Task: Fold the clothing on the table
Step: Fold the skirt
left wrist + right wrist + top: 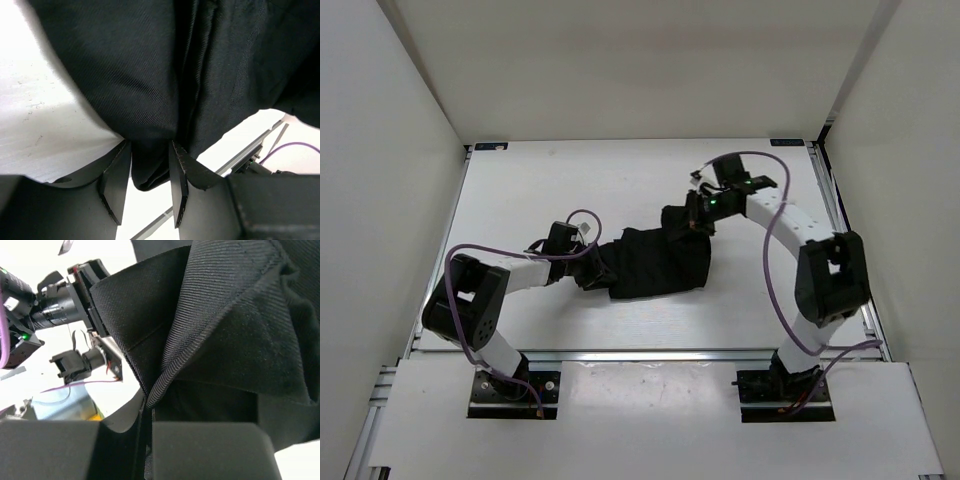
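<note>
Now the clothing (pixel 655 262) lies bunched near the middle of the white surface (pixel 540 190), a black, rumpled mass running from lower left to upper right in the top view. The left gripper (pixel 594 276) meets its left end. The right gripper (pixel 698 218) meets its upper right end, where a lump of cloth rises beside the main body.

From the left wrist, 2 black fingers (pixel 116 182) stand part-way apart with a thick fold of the fabric lying loose between them. Cloth fills most of the upper frame, with bare surface showing at left.

From the right wrist, the 2 fingers are pressed almost together on a ribbed hem or seam edge of the fabric. It comes up out of the narrow slit between them and spreads across the right of the frame.

Both arms carry purple cables (pixel 772 285) that loop beside them.
</note>
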Robot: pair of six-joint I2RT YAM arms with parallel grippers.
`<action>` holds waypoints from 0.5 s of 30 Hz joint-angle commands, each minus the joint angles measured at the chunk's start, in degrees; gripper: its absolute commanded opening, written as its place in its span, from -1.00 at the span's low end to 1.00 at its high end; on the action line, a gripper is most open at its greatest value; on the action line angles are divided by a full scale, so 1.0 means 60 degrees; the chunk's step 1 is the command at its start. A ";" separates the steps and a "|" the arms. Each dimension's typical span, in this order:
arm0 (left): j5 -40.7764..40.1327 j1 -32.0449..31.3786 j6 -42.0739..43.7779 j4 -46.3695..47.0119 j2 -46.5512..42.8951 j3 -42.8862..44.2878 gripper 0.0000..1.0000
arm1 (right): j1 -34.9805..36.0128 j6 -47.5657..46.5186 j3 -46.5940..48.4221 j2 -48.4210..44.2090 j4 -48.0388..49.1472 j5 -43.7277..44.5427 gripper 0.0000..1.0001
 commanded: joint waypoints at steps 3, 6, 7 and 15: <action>0.0066 0.0293 0.0116 0.0040 -0.0089 -0.0020 -0.06 | 0.1131 0.0516 0.1635 0.1451 0.0063 -0.0801 -1.00; 0.0022 0.0426 0.0160 0.0055 -0.0089 -0.0020 -0.05 | 0.1600 0.0501 0.2660 0.2359 -0.0215 -0.0977 -1.00; 0.0007 0.0426 0.0102 0.0099 -0.0104 -0.0107 -0.05 | 0.1703 0.0501 0.3010 0.2537 -0.0245 -0.0992 -1.00; 0.0095 0.0806 0.0116 0.0114 -0.0339 -0.0401 -0.04 | 0.2304 0.0867 0.5032 0.4602 -0.0524 -0.1519 -1.00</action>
